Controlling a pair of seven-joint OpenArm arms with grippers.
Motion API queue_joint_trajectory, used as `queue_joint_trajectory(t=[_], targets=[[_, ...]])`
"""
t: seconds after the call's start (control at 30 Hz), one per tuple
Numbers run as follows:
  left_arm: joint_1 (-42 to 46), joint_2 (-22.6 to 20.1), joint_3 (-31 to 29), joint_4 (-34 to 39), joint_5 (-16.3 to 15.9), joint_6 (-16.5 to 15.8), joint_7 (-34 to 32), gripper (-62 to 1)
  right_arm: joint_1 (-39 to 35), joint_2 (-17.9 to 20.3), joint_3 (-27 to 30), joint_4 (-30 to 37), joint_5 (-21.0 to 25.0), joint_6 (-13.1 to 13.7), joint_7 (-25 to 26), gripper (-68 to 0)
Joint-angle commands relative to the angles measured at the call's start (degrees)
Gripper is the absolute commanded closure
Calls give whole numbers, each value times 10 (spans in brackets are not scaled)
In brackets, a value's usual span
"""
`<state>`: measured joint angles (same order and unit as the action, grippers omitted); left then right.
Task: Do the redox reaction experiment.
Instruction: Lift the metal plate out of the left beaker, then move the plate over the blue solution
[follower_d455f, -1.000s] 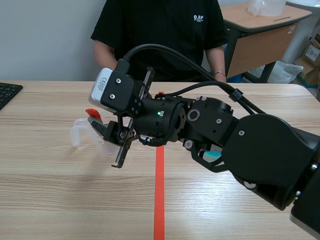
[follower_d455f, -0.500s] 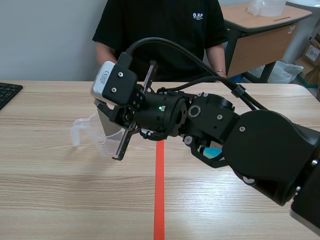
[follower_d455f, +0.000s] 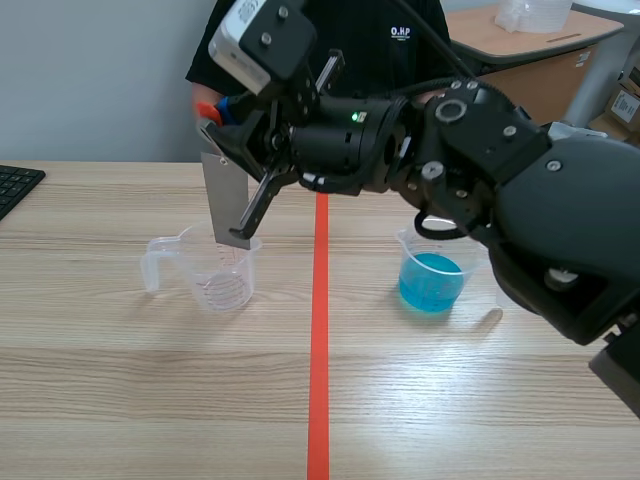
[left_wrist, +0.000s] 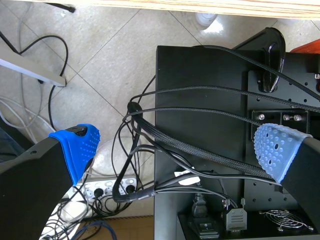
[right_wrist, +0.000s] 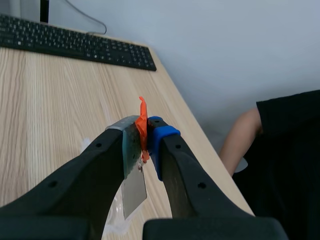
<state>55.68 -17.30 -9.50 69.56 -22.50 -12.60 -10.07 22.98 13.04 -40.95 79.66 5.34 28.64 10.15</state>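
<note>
Metal strip (follower_d455f: 228, 200) hangs clamped by its taped top in right gripper (right_wrist: 145, 140), lower end at mouth of empty beaker (follower_d455f: 218, 285), well apart from blue-solution beaker (follower_d455f: 432, 280). Left gripper (left_wrist: 180, 147) fingers apart, off table's edge. Risk: strip swings during carry, clips rim, tips beaker, or slips from pinch.

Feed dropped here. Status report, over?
Right gripper shut on metal strip, hanging over empty beaker. Left gripper open, off table's edge. Blue-liquid beaker stands apart, nothing blocking.
</note>
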Motion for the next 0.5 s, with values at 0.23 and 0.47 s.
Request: queue_joint_trajectory(t=[0.23, 0.47], targets=[[5, 1, -2, 5, 11, -2, -6, -399, 15, 18, 85, 121, 104, 45, -120, -15], [5, 1, -2, 5, 11, -2, -4, -220, 14, 97, 129, 191, 223, 59, -187, -15]])
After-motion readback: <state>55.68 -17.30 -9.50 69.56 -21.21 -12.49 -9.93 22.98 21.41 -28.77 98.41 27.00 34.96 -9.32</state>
